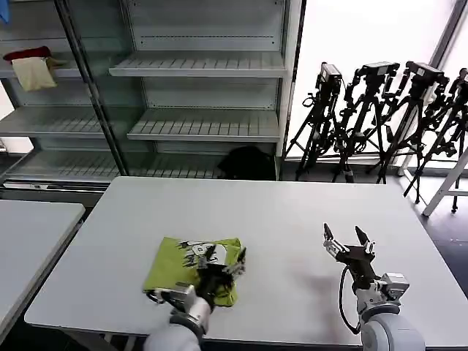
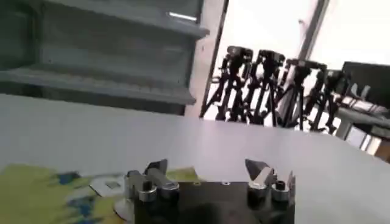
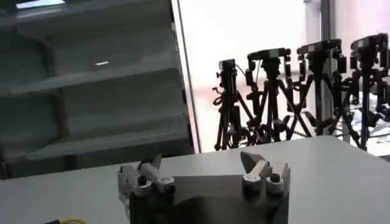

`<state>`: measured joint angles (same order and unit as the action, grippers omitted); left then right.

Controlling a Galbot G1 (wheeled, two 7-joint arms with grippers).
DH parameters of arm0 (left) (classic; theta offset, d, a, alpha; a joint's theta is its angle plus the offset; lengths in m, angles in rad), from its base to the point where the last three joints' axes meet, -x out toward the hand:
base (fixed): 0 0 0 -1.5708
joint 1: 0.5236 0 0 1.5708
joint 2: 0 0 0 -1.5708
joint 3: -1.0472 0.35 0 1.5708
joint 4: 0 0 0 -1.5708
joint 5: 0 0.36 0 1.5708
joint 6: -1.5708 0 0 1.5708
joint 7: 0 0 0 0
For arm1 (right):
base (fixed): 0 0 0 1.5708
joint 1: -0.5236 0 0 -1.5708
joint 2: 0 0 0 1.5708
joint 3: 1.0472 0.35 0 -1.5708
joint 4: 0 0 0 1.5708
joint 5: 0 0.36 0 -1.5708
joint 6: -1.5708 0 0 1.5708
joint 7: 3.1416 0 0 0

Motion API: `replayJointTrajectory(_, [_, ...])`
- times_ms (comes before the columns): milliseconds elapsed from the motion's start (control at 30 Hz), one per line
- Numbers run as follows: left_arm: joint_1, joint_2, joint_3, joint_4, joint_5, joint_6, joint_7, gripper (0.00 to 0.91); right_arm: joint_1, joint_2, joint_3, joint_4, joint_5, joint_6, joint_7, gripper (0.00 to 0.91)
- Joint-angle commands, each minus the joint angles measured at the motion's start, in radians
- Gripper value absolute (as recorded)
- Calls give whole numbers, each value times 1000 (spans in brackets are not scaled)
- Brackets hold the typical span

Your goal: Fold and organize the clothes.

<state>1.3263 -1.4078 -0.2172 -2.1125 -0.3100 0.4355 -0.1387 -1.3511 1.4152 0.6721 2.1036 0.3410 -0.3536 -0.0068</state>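
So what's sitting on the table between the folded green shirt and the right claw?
Nothing: in the head view, bare white table runs from the green shirt to the open right claw. The open left claw hovers over the shirt.

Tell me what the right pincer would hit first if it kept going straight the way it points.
Probably nothing close: the right pincer, open, points across bare white table toward its far edge. Beyond stand the tripods, though depth is unclear.
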Motion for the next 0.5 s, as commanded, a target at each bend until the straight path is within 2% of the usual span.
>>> replayJointTrajectory(33, [21, 220, -495, -27, -179, 50, 134, 907, 12, 2, -6, -6, 1, 0, 1, 907])
replayJointTrajectory(133, [61, 222, -476, 0, -171, 51, 148, 907, 15, 10, -13, -11, -5, 1, 2, 907])
replayJointTrajectory(233, [87, 188, -427, 47, -146, 17, 156, 907, 15, 12, -16, -12, -10, 1, 4, 907])
replayJointTrajectory(500, [94, 171, -373, 124, -118, -21, 161, 907, 3, 13, -5, -8, -9, 2, 3, 907])
